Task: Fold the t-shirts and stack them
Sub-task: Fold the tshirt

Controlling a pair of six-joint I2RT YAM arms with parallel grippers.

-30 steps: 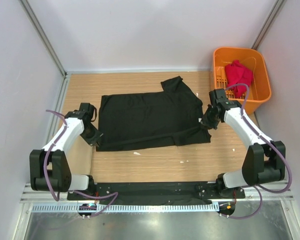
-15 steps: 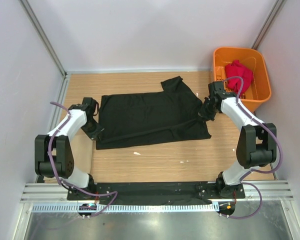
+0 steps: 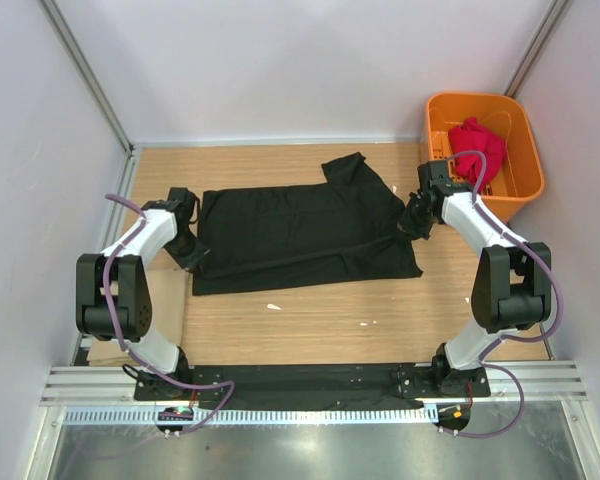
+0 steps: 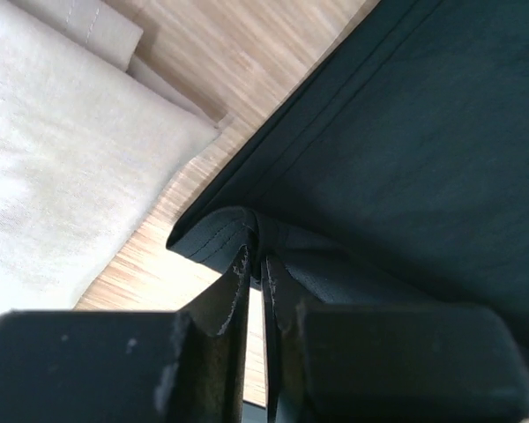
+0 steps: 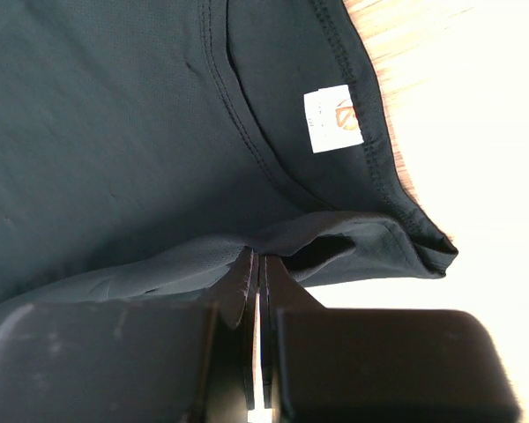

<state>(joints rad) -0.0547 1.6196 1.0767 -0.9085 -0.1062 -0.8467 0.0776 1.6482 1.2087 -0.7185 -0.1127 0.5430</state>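
The large black t-shirt (image 3: 300, 225) lies spread across the middle of the wooden table, with one sleeve pointing to the far side. My left gripper (image 3: 187, 250) is at the shirt's left edge, and in the left wrist view the left gripper (image 4: 257, 256) is shut on a fold of the black t-shirt (image 4: 423, 132). My right gripper (image 3: 413, 222) is at the shirt's right edge. In the right wrist view the right gripper (image 5: 258, 256) pinches a raised fold of the black t-shirt (image 5: 115, 132) near a white label (image 5: 333, 119). The red t-shirt (image 3: 477, 145) lies crumpled in the basket.
An orange slotted basket (image 3: 533, 170) stands at the far right corner, just behind my right arm. A folded beige t-shirt lies on the table under my left arm. White walls close in the table on three sides. Small white scraps (image 3: 273, 306) dot the near wood.
Both grippers have moved toward the far side, drawing the shirt's near edge with them. The fold line across the shirt sits farther from the near edge than before.
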